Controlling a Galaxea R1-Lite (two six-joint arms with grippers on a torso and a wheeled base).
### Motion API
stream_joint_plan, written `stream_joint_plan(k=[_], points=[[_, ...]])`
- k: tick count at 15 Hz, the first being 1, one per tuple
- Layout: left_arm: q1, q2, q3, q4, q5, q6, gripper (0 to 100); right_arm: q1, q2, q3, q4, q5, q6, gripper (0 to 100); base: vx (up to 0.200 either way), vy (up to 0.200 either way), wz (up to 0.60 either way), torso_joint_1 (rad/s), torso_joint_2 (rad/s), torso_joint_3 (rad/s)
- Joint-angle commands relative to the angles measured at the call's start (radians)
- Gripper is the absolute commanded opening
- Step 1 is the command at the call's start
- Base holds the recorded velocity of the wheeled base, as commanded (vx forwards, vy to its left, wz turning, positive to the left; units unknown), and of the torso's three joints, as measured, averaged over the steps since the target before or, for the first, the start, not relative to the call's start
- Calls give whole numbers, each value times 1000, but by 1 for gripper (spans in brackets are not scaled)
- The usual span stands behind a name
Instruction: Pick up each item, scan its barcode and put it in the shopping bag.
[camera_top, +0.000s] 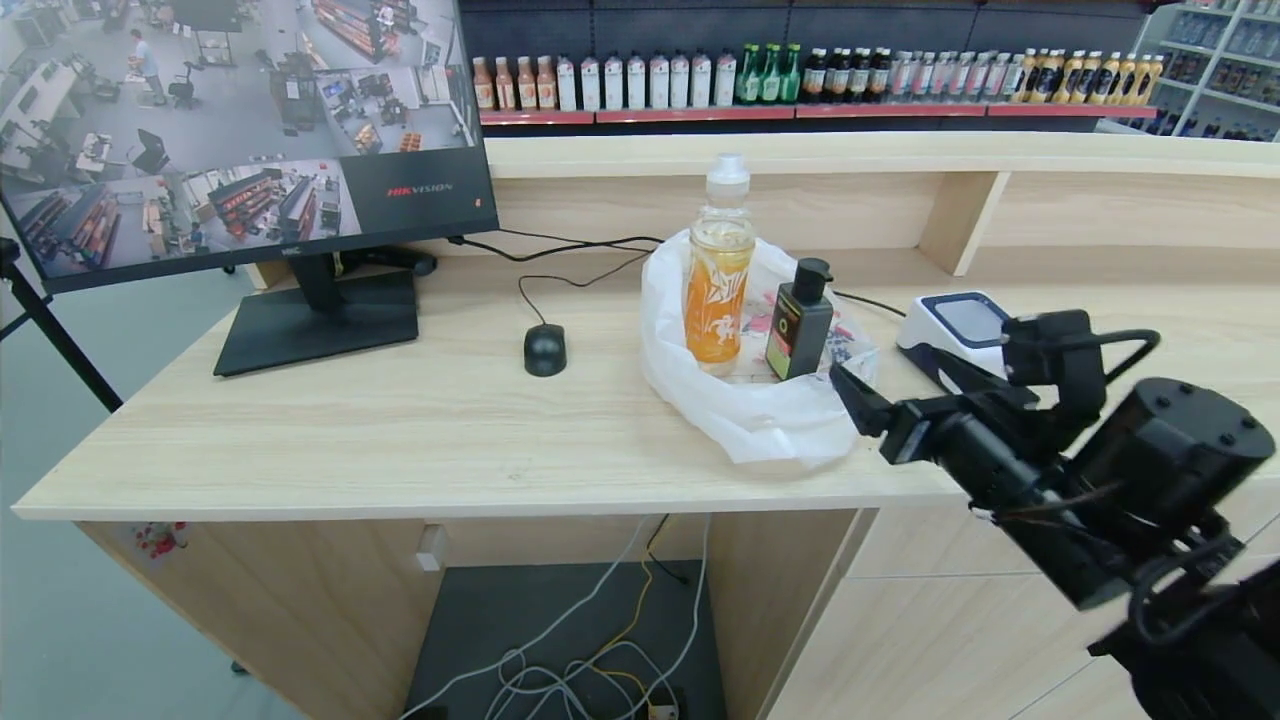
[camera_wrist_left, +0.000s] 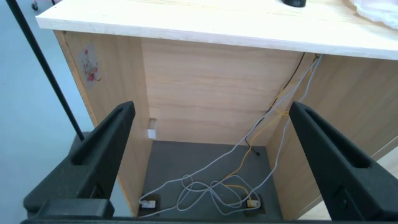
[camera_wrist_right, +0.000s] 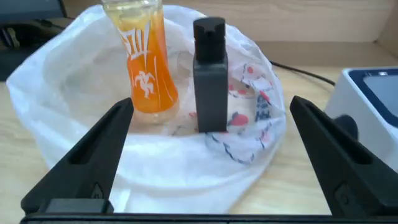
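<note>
Our right claw (camera_wrist_right: 211, 106) is spread wide with nothing between its fingers, and it hangs just short of the white shopping bag (camera_wrist_right: 56, 99) on the wooden counter (camera_top: 400, 420). Straight ahead of the claw, inside the bag, a dark pump bottle (camera_wrist_right: 210, 87) stands upright. Just to that bottle's left an orange drink bottle (camera_wrist_right: 146, 81) also stands upright in the bag, close by but apart. To the claw's right sits the white barcode scanner (camera_wrist_right: 373, 93). Well off to the left we see a black mouse (camera_top: 545, 350) and a monitor (camera_top: 240, 130). Our left claw (camera_wrist_left: 208, 115) is likewise wide apart and empty. It is low in front of the counter, facing loose cables (camera_wrist_left: 211, 186) on the floor beneath.
</note>
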Motion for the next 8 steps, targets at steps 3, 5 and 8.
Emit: stream_joint_plan(k=[3, 5, 8], points=[[0, 0, 0, 0, 1, 1, 100, -28, -462, 430, -37, -1, -44, 100, 0, 0, 0, 0, 0, 0], [0, 0, 0, 0, 1, 1, 100, -29, -654, 430, 55, 1, -64, 100, 0, 0, 0, 0, 0, 0], [0, 0, 0, 0, 1, 1, 100, -11, -1117, 427, 682, 16, -66, 100, 0, 0, 0, 0, 0, 0]])
